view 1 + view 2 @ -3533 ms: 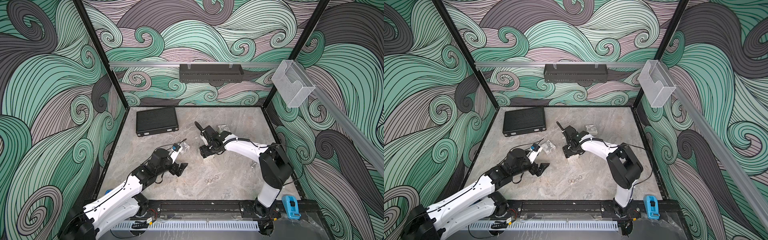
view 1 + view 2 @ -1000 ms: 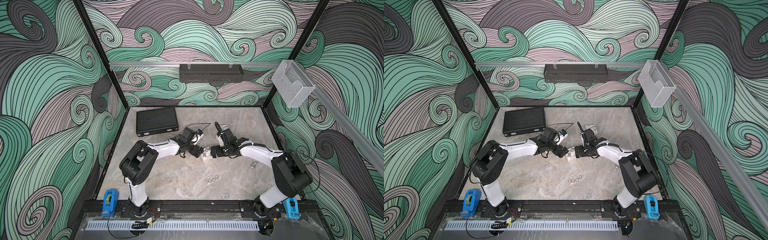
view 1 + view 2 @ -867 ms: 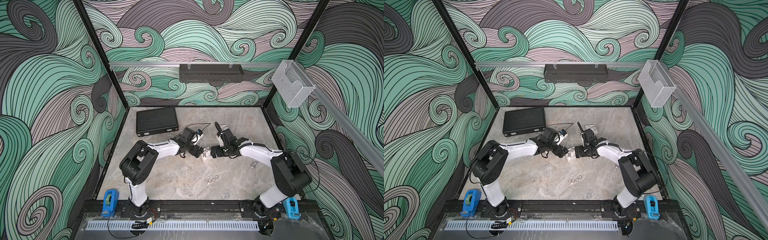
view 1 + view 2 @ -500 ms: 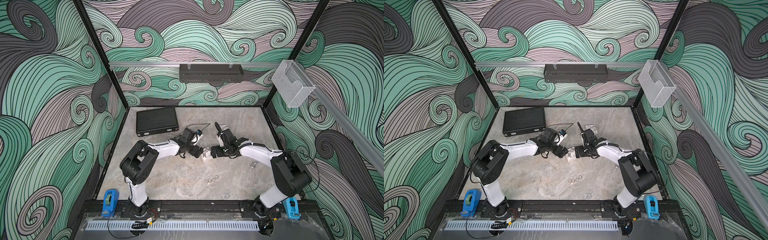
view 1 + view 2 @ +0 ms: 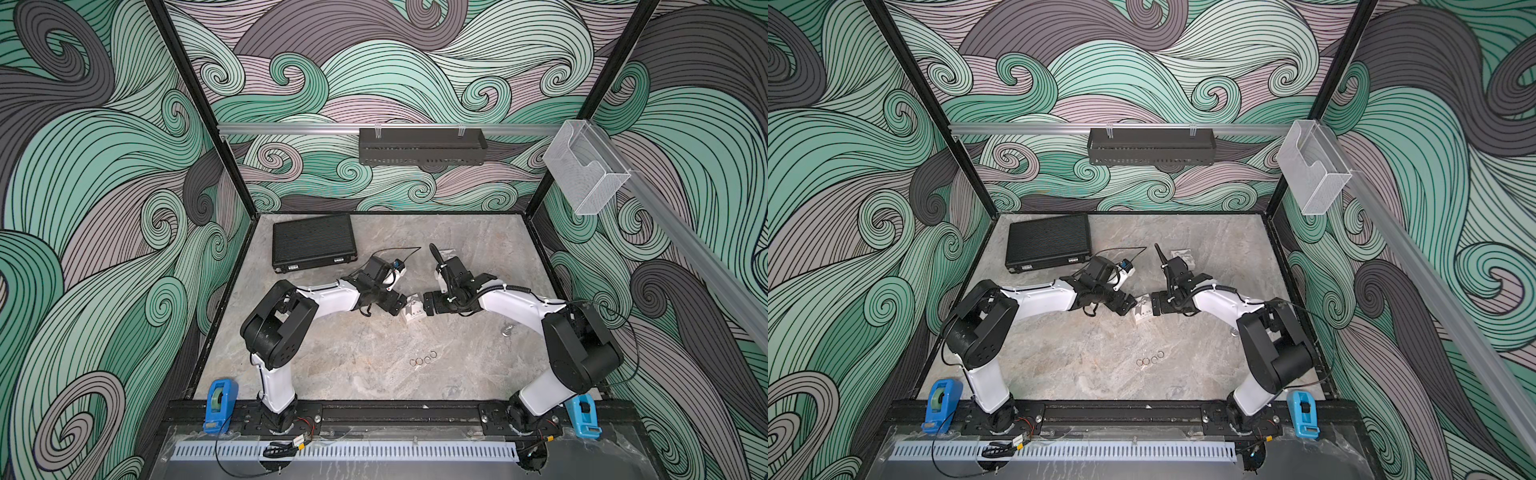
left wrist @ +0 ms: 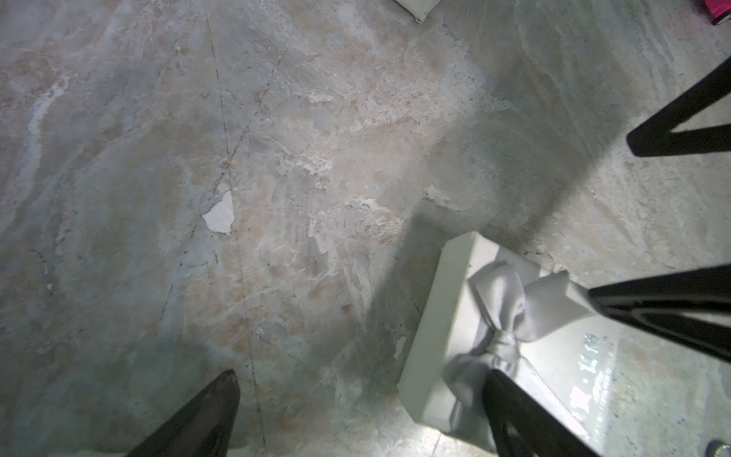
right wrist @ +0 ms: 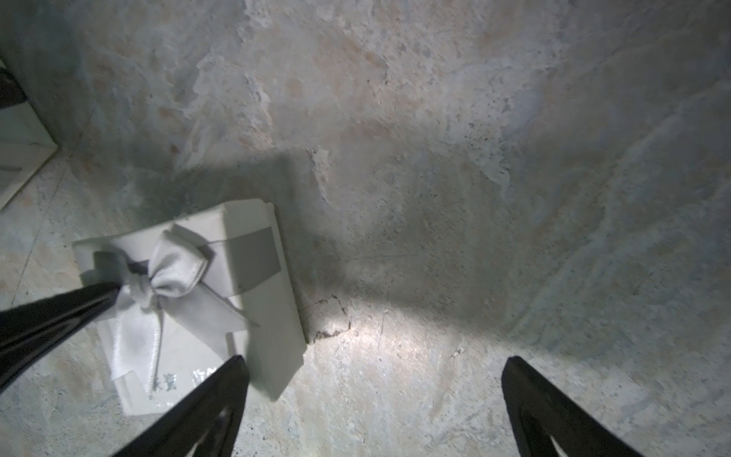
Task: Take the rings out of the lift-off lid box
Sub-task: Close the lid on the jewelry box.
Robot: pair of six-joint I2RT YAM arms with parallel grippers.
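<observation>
- Two grippers met near the middle of the tabletop (image 5: 353,353): the left gripper (image 5: 397,302) and the right gripper (image 5: 430,304) each had its jaws spread wide and held nothing.
- Between them sat the lift-off lid box (image 5: 412,308), small and white, tied with a grey bow (image 7: 166,277). One left finger (image 7: 47,316) reached the bow and one right finger (image 7: 213,403) hung over a box corner. Neither pair straddled the box.
- Its lid (image 7: 197,336) looked to be on, so we could not see inside.
- Four thin pale rings (image 5: 423,360) lay in a short row between the box and the front edge, clear of both grippers.
- We judged the task partly done: those four were out, and any others would be under the lid, which needed lifting first.
- Farther out, a second white box (image 5: 1182,254) lay toward the back edge and a black case (image 5: 313,245) in the back left corner.
</observation>
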